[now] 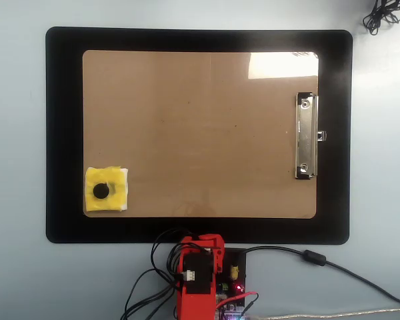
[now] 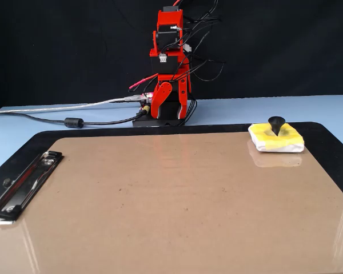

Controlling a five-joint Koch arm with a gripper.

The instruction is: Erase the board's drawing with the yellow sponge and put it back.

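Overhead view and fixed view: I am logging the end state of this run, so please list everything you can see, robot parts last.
Board: one, tan-brown, lying on the mat; no drawing visible on it.
Clip: one, silver, on the board's right short edge in the overhead view.
Yellow sponge: one, yellow with a black knob, on the board's lower left corner in the overhead view.
Mat: one, black, under the board.
Cables: several, black and grey, on the table by the base.
Arm: one, red, folded over its base, off the mat.
Gripper: tips not distinguishable.
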